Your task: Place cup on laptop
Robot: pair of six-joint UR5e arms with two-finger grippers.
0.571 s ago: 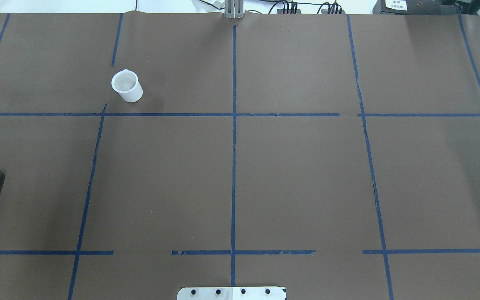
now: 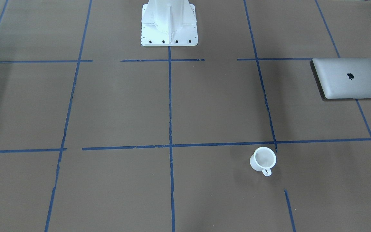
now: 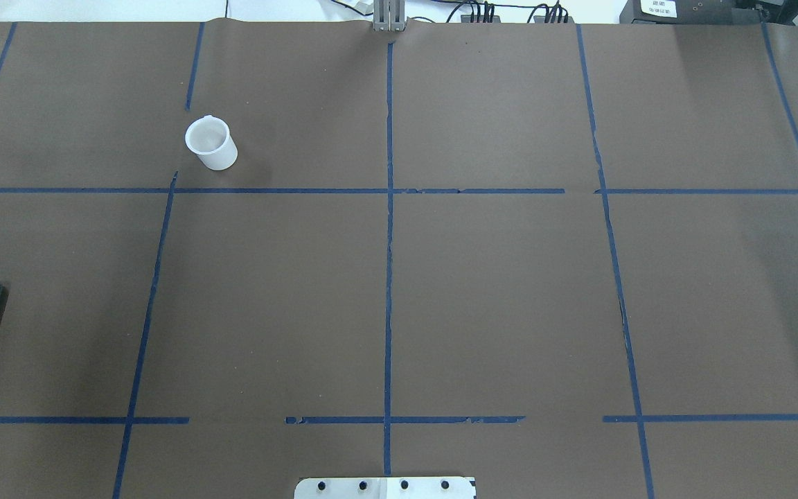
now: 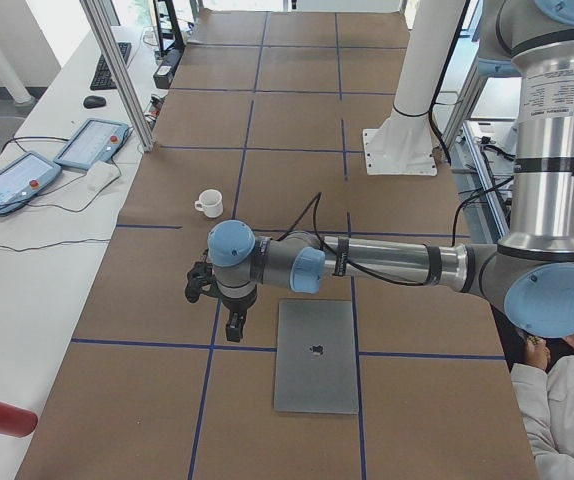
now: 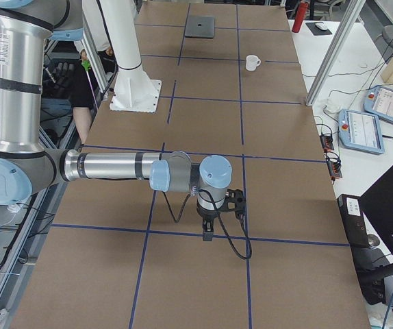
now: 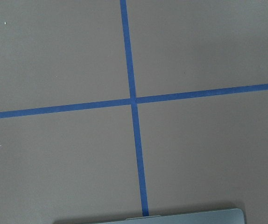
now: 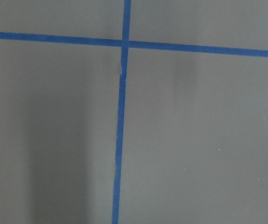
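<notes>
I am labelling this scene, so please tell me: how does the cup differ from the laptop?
The cup is white and round with a loop handle; the laptop is a silver-grey rectangle with a dark logo. The cup is far smaller than the laptop. The cup stands upright; the laptop lies flat, closed. Both rest on the brown table, apart.

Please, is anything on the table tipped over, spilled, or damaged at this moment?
Nothing serious. The cup stands upright with no spill around it, and the laptop lies flat and closed. Only the blue tape grid looks worn: its edges are ragged and several lines have gaps.
</notes>
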